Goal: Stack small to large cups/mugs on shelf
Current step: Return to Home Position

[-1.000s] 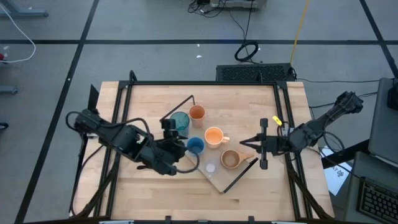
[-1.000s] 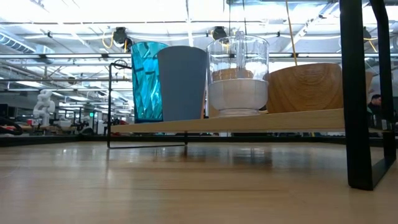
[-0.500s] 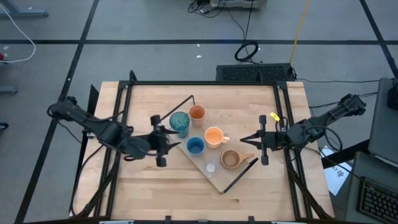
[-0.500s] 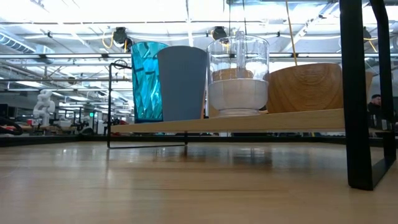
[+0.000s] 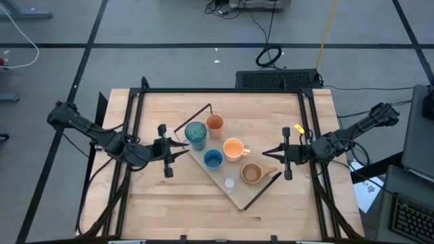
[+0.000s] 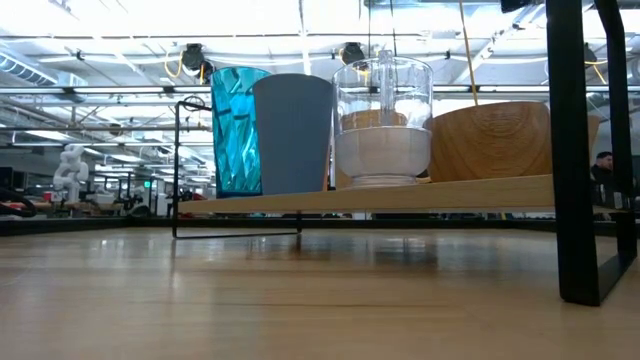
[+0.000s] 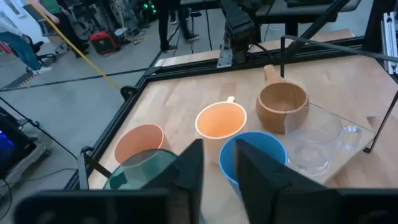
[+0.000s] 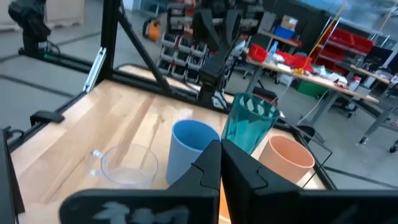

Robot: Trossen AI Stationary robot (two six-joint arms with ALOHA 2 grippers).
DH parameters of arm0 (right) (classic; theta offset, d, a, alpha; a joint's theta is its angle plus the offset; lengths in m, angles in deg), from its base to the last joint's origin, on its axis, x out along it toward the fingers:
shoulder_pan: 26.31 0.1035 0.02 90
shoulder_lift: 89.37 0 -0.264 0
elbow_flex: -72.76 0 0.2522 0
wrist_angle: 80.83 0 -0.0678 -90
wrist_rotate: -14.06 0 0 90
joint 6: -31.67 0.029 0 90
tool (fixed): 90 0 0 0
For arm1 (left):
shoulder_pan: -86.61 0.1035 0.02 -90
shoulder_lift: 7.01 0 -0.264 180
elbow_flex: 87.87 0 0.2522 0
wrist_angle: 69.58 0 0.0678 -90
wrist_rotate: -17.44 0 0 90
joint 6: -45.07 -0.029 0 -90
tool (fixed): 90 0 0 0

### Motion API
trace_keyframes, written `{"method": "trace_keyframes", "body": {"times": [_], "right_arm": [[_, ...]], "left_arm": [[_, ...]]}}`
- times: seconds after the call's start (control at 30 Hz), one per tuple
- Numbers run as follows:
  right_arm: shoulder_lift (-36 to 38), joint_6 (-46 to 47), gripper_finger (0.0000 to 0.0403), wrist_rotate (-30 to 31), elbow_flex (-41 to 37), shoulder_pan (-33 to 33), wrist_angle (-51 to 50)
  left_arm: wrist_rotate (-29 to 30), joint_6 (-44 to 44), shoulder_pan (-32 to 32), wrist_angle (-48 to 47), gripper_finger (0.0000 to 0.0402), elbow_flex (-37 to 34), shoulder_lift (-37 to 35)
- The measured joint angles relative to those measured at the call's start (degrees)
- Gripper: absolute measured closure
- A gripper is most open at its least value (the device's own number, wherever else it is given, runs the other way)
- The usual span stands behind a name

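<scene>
The left claw (image 5: 182,150) hung slightly spread and empty, its tips just short of the teal tumbler (image 5: 196,133) and the shelf (image 5: 235,194) edge, with bare table (image 5: 163,203) open beside it. Beyond stood the blue cup (image 5: 213,158), orange mug (image 5: 233,148), clear glass (image 5: 230,181) and tan mug (image 5: 251,173). The shelf's long axis ran slantwise across its reach. Farthest, the right claw (image 5: 268,153) sat pressed together, empty.

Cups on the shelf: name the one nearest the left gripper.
The teal tumbler, at the shelf end beside the left gripper; the blue cup is next, the others farther.
</scene>
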Motion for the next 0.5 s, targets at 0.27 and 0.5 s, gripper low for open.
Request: {"method": "trace_keyframes", "body": {"times": [0.27, 0.5], "right_arm": [[3.3, -1.08, 0.0403, 0.0, -5.94, 0.0, 4.72], [7.19, -1.28, 0.0403, 0.0, -9.36, 0.0, 6.0]], "left_arm": [[-0.11, -0.45, 0.0, 2.78, 0.0396, -4.51, -1.21], [-0.17, 0.61, 0.0, 4.2, 0.0396, -8.09, -1.21]]}}
